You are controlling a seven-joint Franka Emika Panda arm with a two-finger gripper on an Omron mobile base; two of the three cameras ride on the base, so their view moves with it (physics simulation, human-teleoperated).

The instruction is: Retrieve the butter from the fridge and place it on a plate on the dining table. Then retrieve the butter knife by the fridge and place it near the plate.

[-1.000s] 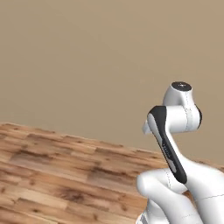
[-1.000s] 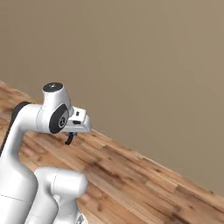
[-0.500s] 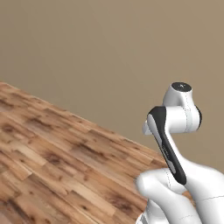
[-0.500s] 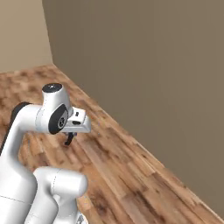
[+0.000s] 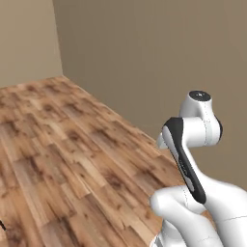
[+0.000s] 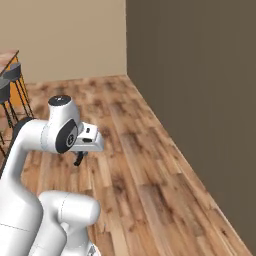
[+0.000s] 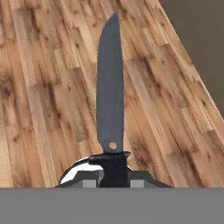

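Clenched on the knife (image 7: pixel 110 94), the claw (image 6: pixel 79 159) grips the dark handle at the bottom centre of the hand view, and the blade runs straight up the middle of that frame, its tip near the top edge.

Behind it, the wooden floor (image 5: pixel 72 159) fills most of every view, with a tan wall (image 5: pixel 159 58) across the upper right of the left base view and the right side of the right base view. Dark stools (image 6: pixel 11 82) and an orange cabinet front show at the upper left edge of the right base view; the table top itself can hardly be made out, and I cannot see the plate or the butter.

Judging by the knife in the grip, the second half of the task is in hand: carrying the knife to the table. The next move calls for driving the base toward the stools until the plate comes into view, then reaching out to lay the knife beside it.

In the right base view the arm (image 6: pixel 35 145) is folded close over the base, elbow high at centre left, with the wrist bent so the claw points down at the floor.
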